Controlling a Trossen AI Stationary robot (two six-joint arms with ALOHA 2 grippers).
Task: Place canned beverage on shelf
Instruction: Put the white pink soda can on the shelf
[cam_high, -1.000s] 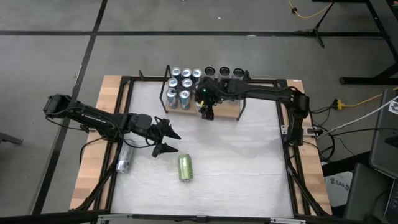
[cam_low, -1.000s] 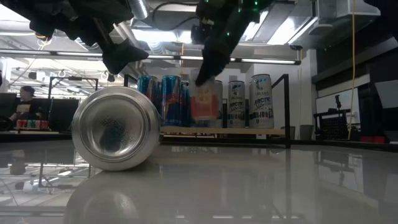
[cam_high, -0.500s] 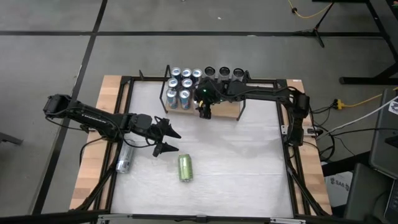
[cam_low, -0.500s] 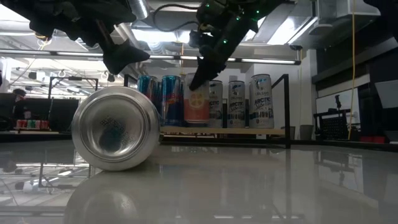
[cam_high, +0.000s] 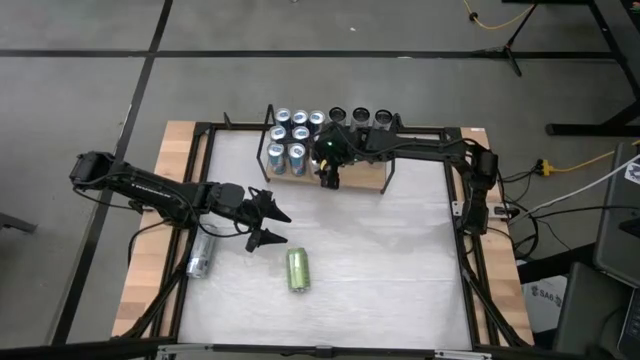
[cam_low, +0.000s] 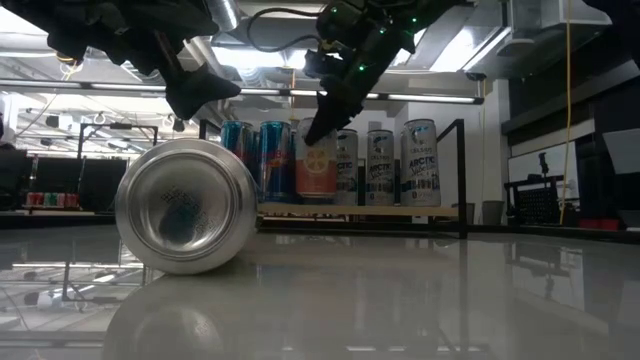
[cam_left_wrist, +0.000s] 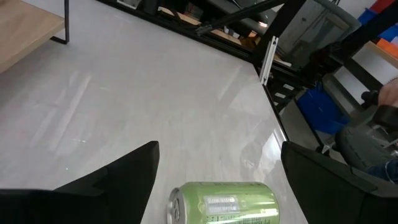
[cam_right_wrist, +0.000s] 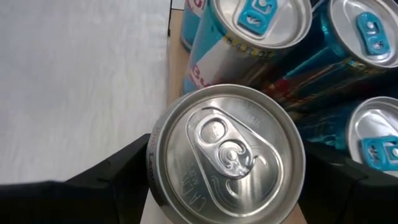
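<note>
From above, the pale surface (cam_high: 400, 260) carries the shelf (cam_high: 365, 180) along its far edge, its left part packed with upright cans. The right hand (cam_high: 331, 178) sits over the shelf's near edge, above the orange can it is setting down. The left hand (cam_high: 268, 224) hovers spread and empty, well apart from the shelf, near a green can (cam_high: 298, 269) lying flat; a silver can (cam_high: 200, 256) lies at the left edge.

At table height, the orange can (cam_low: 315, 167) stands upright on the board among the others, so this placement looks done.

The left wrist view shows the green can between open fingers, untouched.

The right wrist view shows fingers flanking the can's top; I cannot tell whether they have let go. Two cans seem left.
</note>
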